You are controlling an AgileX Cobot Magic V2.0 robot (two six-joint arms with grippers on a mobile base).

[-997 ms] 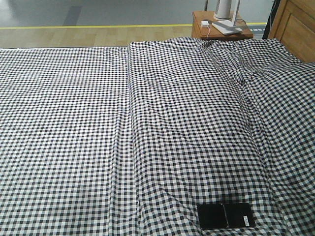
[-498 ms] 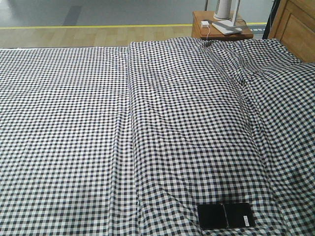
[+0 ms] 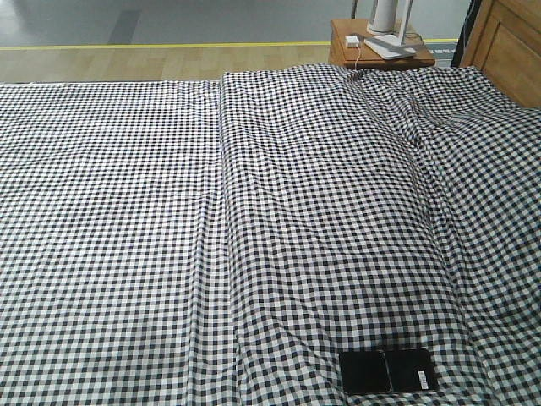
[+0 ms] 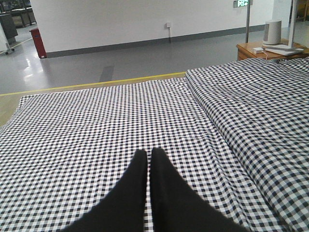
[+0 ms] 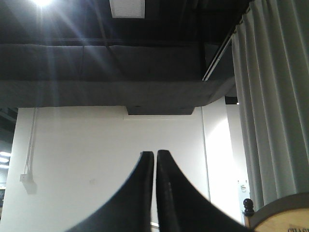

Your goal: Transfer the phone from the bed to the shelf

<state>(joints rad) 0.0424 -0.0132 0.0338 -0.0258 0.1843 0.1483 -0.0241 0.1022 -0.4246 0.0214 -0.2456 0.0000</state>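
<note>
The phone (image 3: 388,370), a glossy black slab with a seam across its middle and a small white sticker, lies flat on the checked bed (image 3: 127,220) near the front edge, right of centre. No gripper shows in the front view. My left gripper (image 4: 148,153) is shut with nothing in it and hovers over the bed's sheet (image 4: 87,130), the phone out of its view. My right gripper (image 5: 155,154) is shut and empty, pointing up at a white wall and dark ceiling. The shelf is out of view.
A small brown bedside table (image 3: 380,52) with a white lamp base and charger stands behind the bed, also seen far right as the bedside table (image 4: 270,48). The wooden headboard (image 3: 507,42) rises at the back right. A raised fold of sheet (image 3: 224,169) runs down the bed.
</note>
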